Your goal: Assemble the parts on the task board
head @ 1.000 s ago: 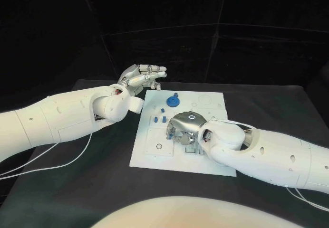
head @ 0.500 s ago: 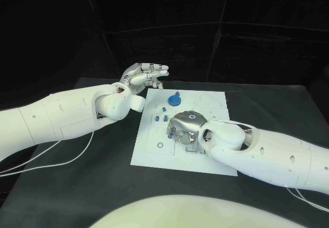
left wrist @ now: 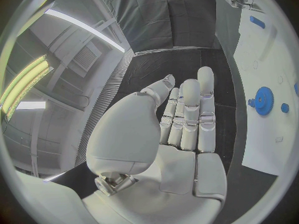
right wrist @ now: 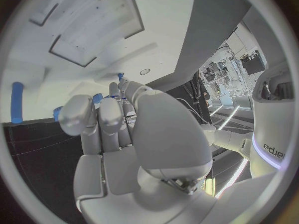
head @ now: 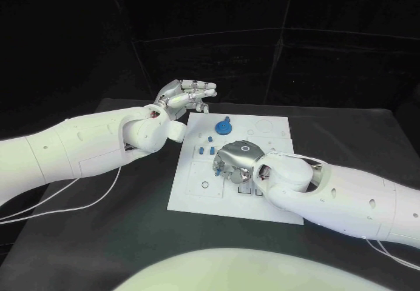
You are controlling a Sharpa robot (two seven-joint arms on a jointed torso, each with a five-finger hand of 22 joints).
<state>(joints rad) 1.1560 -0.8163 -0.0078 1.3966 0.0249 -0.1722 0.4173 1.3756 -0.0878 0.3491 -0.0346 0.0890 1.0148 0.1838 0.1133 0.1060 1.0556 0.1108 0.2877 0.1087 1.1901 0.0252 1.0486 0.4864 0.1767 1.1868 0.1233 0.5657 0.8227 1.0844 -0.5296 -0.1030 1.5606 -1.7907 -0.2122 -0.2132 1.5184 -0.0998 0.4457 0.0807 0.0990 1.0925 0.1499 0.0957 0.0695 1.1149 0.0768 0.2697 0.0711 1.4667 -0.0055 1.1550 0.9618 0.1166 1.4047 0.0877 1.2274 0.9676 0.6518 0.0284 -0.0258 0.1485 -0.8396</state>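
The white task board (head: pixel 197 197) lies in the middle of the table. A blue gear (head: pixel 222 127) stands near its far edge, with small blue pegs (head: pixel 206 149) just in front of it. My right hand (head: pixel 235 160) is low over the board's middle, knuckles up and fingertips down beside a small blue piece (head: pixel 218 171). In the right wrist view its fingers (right wrist: pixel 118 114) reach toward the board (right wrist: pixel 74 45), with blue pieces (right wrist: pixel 97 98) showing past them; whether one is held is unclear. My left hand (head: pixel 184 96) is raised beyond the board's far left corner, fingers straight, holding nothing. Its wrist view shows the gear (left wrist: pixel 264 100).
The black table (head: pixel 105 242) spreads round the board. My left forearm (head: pixel 79 148) lies along the table's left side and my right forearm (head: pixel 350 200) crosses the board's near right corner. White cables (head: pixel 79 209) trail on the left.
My right hand has crept slightly toward the board's far left. The left hand has stayed raised and open.
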